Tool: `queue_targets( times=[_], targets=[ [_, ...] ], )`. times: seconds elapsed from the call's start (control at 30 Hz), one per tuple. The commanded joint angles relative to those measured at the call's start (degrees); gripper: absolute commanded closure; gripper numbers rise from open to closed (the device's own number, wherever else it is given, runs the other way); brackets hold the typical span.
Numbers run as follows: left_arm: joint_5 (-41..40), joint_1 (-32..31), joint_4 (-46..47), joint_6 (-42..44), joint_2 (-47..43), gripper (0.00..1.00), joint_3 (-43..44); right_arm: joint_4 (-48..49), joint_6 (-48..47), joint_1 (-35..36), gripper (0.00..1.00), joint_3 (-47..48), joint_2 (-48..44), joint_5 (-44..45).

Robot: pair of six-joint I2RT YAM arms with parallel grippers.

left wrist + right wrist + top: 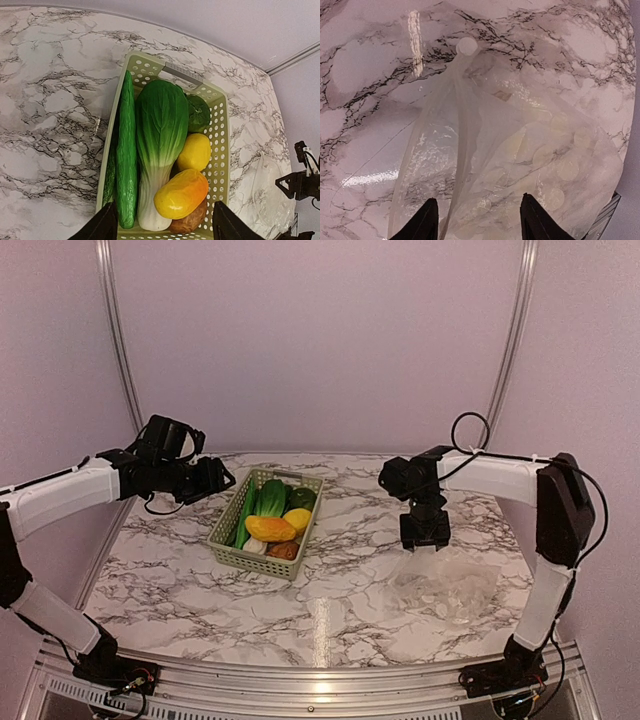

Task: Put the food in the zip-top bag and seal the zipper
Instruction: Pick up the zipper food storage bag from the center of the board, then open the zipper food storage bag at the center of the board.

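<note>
Zip-top bag lies crumpled on the counter, well apart from the basket; its mouth cannot be made out. All food sits in the basket. Right hand hovers over the bag, jaws part-open, empty. Left hand hovers likewise above the food. Risk: pinching both film layers together would keep the mouth closed.

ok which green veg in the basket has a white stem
The broad bok choy in the basket's middle; the slim cucumber beside it is dark green all over, as is the round piece.
</note>
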Motion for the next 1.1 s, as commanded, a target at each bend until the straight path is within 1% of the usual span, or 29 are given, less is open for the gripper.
queue_targets(
  times=[0.0, 0.03, 0.1, 0.13, 0.2, 0.23, 0.33, 0.47, 0.53, 0.6, 0.87, 0.93, 1.07],
  targets=[
    [1.6, -0.1, 2.1, -1.0, -0.6, 0.34, -2.0, -0.6, 3.0, -1.3, 0.5, 2.5, 4.5, 3.1],
    [1.6, -0.2, 2.1, -1.1, -0.9, 0.34, -2.3, -0.8, 2.9, -1.5, 0.52, 4.4, 5.4, 3.6],
    [1.7, -0.1, 2.5, -1.5, -1.2, 0.34, -3.0, -1.2, 2.5, -1.7, 0.6, 7.3, 7.3, 5.1],
    [1.8, -0.1, 3.0, -1.8, -1.4, 0.34, -3.3, -1.5, 2.2, -1.9, 0.71, 8.4, 8.1, 5.4],
    [2.6, -0.2, 4.1, -2.2, -1.8, 0.36, -4.1, -1.7, 1.6, -2.4, 0.97, 9.6, 9.2, 5.2],
    [3.2, -0.3, 4.9, -2.2, -2.1, 0.36, -4.4, -1.4, 0.4, -2.6, 1.0, 10.4, 9.1, 3.8],
    [2.4, -1.0, 6.0, -3.5, -3.1, 0.39, -4.9, 0.3, -4.1, -1.5, 1.0, 15.3, 7.0, 1.0],
    [2.8, -2.3, 6.7, -6.2, -2.6, 0.41, -3.0, 4.7, -13.9, 1.4, 1.0, 23.1, 2.9, -1.4],
    [3.5, -3.7, 7.5, -7.3, -1.4, 0.4, -0.8, 8.2, -19.1, 2.6, 1.0, 23.9, 0.5, -4.1],
    [4.3, -5.5, 8.6, -8.0, 0.4, 0.4, 2.7, 10.3, -22.0, 3.0, 1.0, 23.3, -1.9, -7.1],
    [6.3, -14.3, 13.3, -7.7, 10.2, 0.38, 15.6, 14.5, -22.3, 3.3, 1.0, 19.4, -5.4, -9.7],
    [6.3, -16.1, 12.6, -6.4, 12.8, 0.38, 19.1, 15.9, -22.2, 3.5, 1.0, 19.2, -5.6, -10.5],
    [7.1, -18.1, 8.1, -5.1, 19.1, 0.37, 26.8, 18.1, -22.1, 3.6, 1.0, 19.2, -5.5, -10.8]
  ],
)
